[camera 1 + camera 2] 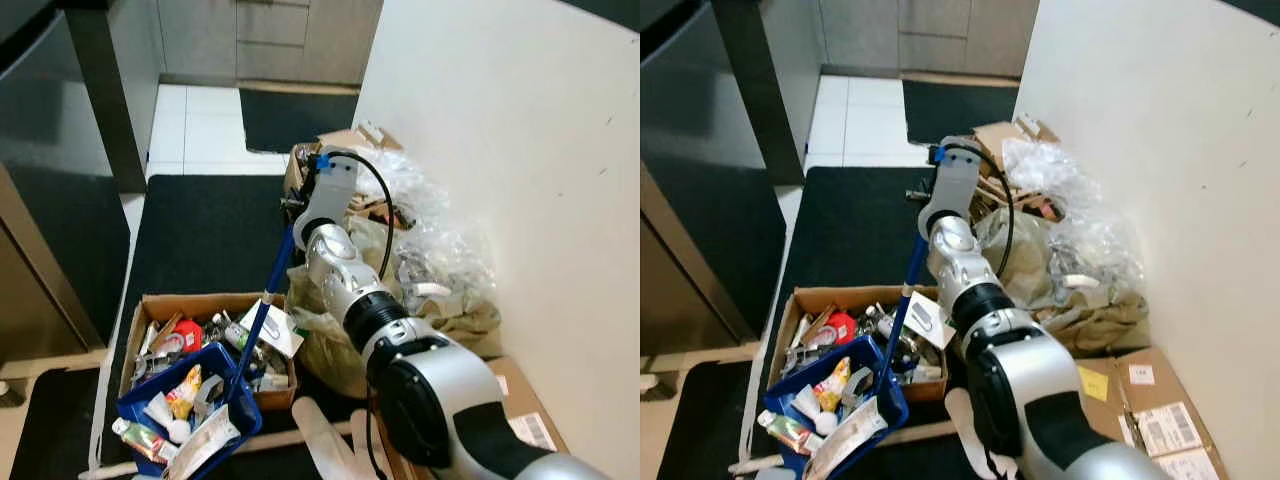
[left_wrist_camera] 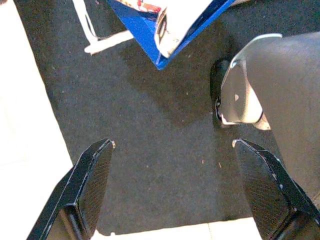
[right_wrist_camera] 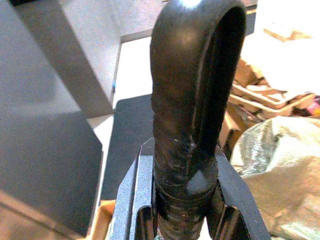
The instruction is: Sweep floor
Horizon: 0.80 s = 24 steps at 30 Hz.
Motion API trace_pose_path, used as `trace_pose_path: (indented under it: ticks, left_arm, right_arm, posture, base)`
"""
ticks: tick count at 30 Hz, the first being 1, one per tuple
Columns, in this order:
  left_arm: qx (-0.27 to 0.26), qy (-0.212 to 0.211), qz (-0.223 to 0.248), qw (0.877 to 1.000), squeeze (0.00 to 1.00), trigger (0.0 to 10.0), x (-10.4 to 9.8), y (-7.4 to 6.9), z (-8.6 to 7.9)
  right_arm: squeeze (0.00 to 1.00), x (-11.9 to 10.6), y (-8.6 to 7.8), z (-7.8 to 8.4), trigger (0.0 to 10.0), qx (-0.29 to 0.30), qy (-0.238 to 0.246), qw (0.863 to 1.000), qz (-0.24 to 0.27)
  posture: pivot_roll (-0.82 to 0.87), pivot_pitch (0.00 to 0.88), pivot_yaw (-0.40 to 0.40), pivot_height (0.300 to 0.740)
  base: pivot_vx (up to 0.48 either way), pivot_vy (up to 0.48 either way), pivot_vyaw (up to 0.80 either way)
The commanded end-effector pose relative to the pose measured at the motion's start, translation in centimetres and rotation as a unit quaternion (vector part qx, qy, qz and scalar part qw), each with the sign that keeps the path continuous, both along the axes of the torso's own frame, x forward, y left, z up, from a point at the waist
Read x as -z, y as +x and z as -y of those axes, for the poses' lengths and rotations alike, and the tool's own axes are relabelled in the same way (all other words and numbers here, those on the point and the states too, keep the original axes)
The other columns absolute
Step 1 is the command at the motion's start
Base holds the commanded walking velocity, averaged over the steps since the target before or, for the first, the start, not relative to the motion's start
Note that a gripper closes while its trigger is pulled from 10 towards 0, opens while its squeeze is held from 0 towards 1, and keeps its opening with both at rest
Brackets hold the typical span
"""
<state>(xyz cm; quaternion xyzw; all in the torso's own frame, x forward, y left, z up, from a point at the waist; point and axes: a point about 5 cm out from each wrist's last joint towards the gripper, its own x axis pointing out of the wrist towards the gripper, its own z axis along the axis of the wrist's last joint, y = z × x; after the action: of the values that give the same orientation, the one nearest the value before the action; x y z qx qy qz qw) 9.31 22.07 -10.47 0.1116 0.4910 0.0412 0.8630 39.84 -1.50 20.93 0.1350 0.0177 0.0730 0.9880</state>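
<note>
Right arm [image 1: 400,330] fills the near view, reaching forward so the right gripper [image 1: 300,205] clamps its fingers around the black looped grip [image 3: 192,100] of a blue-handled dustpan [image 1: 195,405], which hangs heaped with litter over the near edge of the cardboard box [image 1: 150,305] of rubbish on the dark mat [image 1: 205,235]. Left gripper [image 2: 172,187] hangs spread wide above the mat, empty. Judging by this, collecting is underway; emptying the pan likely calls for a level carry

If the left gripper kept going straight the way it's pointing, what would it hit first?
Most likely the black mat. The left gripper hangs open, pointing down at bare carpet between its fingers. The blue bin lies farther ahead, off that line, though depth is hard to judge.
</note>
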Motion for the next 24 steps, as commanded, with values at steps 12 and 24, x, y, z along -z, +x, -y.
trace_pose_path:
  ticks: [12, 24]
  left_arm:
    - [0.028, -0.049, -0.032, 0.998, 0.0, 10.0, 1.0, -1.9, 3.6]
    - [0.03, -0.051, -0.031, 0.998, 0.0, 10.0, 1.0, -2.2, 3.6]
  right_arm:
    - [0.0, -3.0, 0.7, 1.0, 10.0, 0.055, 0.097, 0.993, 0.027]
    - [0.0, -7.9, 1.1, 1.6, 10.0, 0.068, 0.122, 0.984, 0.108]
  posture:
    - [0.17, 0.157, -0.214, 0.74]
    - [0.19, 0.148, -0.219, 0.74]
  base:
    - [0.0, 0.0, 0.0]
    - [0.0, 0.0, 0.0]
